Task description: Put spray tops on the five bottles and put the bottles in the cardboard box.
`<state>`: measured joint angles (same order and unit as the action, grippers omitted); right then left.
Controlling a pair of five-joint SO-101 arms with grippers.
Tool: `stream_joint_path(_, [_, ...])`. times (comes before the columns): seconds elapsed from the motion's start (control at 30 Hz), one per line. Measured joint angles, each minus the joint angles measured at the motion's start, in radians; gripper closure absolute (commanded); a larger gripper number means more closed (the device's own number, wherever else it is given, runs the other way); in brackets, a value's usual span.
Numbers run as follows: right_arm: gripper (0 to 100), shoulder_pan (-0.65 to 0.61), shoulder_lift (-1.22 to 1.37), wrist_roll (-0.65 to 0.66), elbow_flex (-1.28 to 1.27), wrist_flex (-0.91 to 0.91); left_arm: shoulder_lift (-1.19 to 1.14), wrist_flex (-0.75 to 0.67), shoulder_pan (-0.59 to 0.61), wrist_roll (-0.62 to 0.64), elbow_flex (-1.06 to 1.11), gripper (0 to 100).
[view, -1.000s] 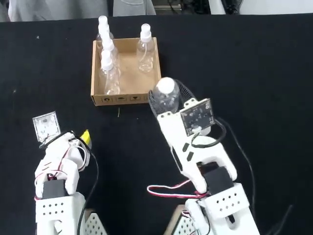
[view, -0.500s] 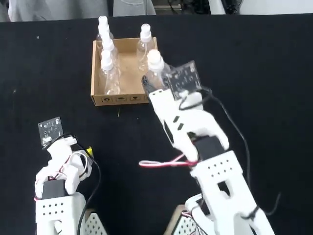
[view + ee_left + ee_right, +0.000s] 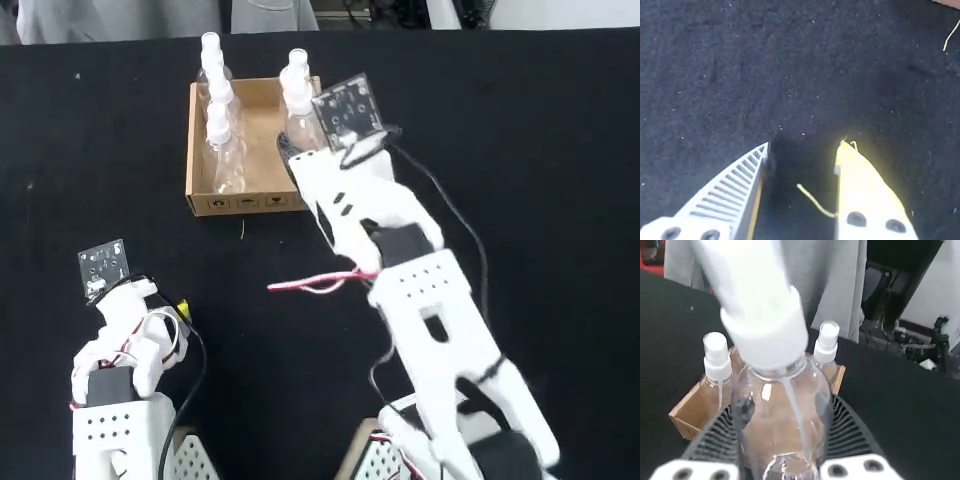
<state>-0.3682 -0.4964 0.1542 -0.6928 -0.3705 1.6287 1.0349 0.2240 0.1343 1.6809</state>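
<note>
My right gripper [image 3: 782, 442] is shut on a clear bottle [image 3: 782, 405] that carries a white spray top [image 3: 757, 305]. In the high view the right gripper [image 3: 302, 152] holds it over the right side of the cardboard box [image 3: 258, 195], close to the spray-topped bottle [image 3: 296, 72] standing there; the two overlap. Three more topped bottles [image 3: 222, 140] stand along the box's left wall. Two of the boxed bottles [image 3: 717, 357] appear behind the held one in the right wrist view. My left gripper [image 3: 804, 146] is open above bare black cloth, near the table's front left [image 3: 165, 300].
Black cloth [image 3: 520, 150] covers the table all around the box. A thin pale thread [image 3: 812, 200] lies between the left gripper's fingers. Red and white cables [image 3: 310, 285] hang from the right arm.
The right arm has carried the topped bottle from just in front of the box to over its right side. The left arm drew back slightly a second ago and has kept still since.
</note>
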Motion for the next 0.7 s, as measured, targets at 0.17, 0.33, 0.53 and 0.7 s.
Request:
stream_joint_path(0.17, [98.6, 0.000, 0.084, -0.002, 0.002, 0.132, 0.000, 0.000, 0.000, 0.000, 0.000, 80])
stream_joint_path(0.33, [98.6, 0.000, 0.169, -0.002, -0.021, 0.305, 0.000, 0.000, 0.000, 0.000, 0.000, 80])
stream_joint_path(0.53, [98.6, 0.000, 0.287, -0.135, -0.021, 0.416, 0.000, 0.000, 0.000, 0.000, 0.000, 80])
stream_joint_path(0.7, [98.6, 0.000, 0.379, -0.192, -0.021, 0.520, 0.000, 0.000, 0.000, 0.000, 0.000, 80])
